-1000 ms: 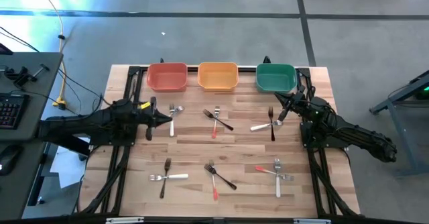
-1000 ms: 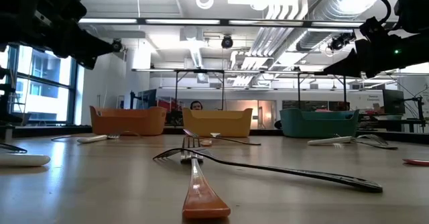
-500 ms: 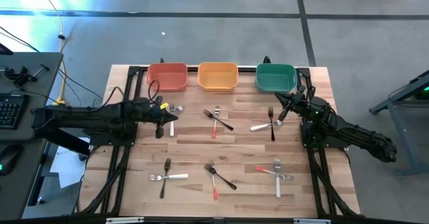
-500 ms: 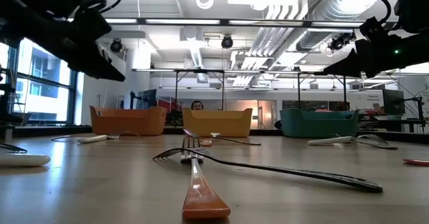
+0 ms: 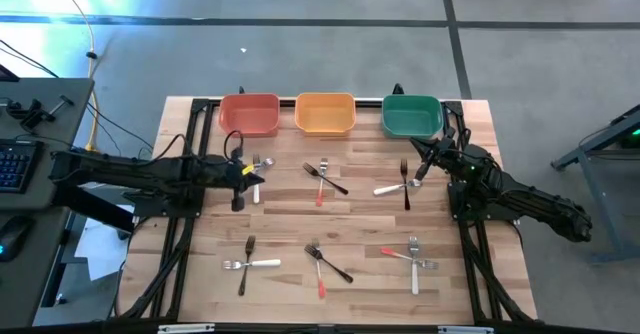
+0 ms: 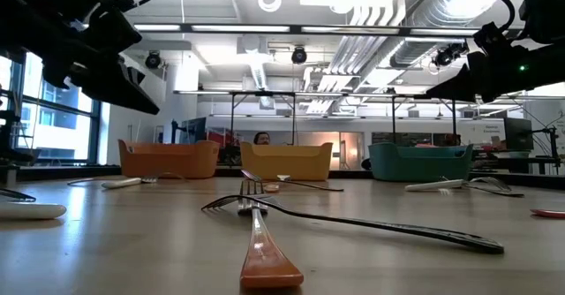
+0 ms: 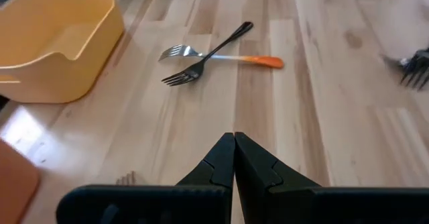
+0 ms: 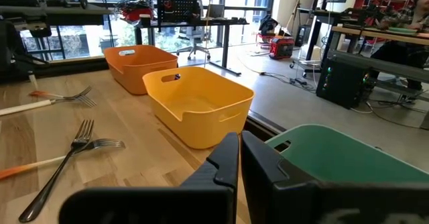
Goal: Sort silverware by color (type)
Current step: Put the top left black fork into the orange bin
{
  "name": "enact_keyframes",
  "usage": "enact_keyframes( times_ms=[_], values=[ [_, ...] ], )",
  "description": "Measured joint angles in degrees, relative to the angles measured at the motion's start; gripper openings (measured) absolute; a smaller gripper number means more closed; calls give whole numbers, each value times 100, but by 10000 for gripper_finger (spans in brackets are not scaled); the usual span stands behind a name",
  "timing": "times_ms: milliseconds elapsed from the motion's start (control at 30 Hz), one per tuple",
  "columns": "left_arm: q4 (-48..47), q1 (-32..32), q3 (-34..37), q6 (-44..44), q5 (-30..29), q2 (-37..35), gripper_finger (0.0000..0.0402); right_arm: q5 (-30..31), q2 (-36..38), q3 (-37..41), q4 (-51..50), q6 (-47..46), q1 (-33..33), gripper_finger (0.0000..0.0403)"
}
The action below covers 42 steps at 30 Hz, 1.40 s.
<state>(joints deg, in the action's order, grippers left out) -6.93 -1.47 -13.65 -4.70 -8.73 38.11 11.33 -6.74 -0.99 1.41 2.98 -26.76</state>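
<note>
Slim forks lie flat on the wooden table in crossed pairs: a white one [image 5: 258,166] below the red bin, a dark and a red-handled pair [image 5: 325,179] [image 7: 208,53] mid-table, a dark and white pair [image 5: 402,184], and three more pairs along the near side [image 5: 245,262] [image 5: 322,264] [image 5: 412,256]. My left gripper [image 5: 246,178] [image 7: 234,139] hovers shut just left of the white fork, with fork tines [image 7: 125,178] showing beneath it. My right gripper [image 5: 421,166] [image 8: 239,138] waits shut below the green bin, beside the dark and white pair.
A red bin [image 5: 249,115], an orange bin [image 5: 325,113] [image 7: 53,43] and a green bin [image 5: 411,116] [image 8: 335,157] stand in a row along the far edge. Bare wood lies between the fork pairs. A keyboard and cables sit off the table's left side.
My left gripper has reached toward the table's right, beside the white fork below the red bin, and has come down somewhat, staying shut. The forks have not moved.
</note>
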Motion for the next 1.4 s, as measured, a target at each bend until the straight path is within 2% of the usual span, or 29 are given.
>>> enact_keyframes(
  times_ms=[100,200,367,533,700,900,1167,1400],
  values=[
    [-119,235,0,-7,-319,0,0,-2,-1,0,0,0,1,2],
    [-191,423,0,-7,-392,2,0,-2,-2,0,-1,0,2,2],
    [-185,541,-5,140,-230,295,0,-26,0,0,0,0,0,2],
    [-207,541,-232,441,61,1089,0,-33,-1,-1,-2,-1,0,2],
    [-224,541,-774,532,82,2107,0,-31,0,0,-2,-2,2,2],
    [-399,470,-1703,202,71,3273,2,-26,0,0,-2,0,0,2],
    [-379,104,-2935,-758,-114,4610,37,-22,0,0,-1,0,2,2],
    [-359,-560,-3654,-1686,-172,5436,72,-20,0,0,-2,0,0,2]
  ],
)
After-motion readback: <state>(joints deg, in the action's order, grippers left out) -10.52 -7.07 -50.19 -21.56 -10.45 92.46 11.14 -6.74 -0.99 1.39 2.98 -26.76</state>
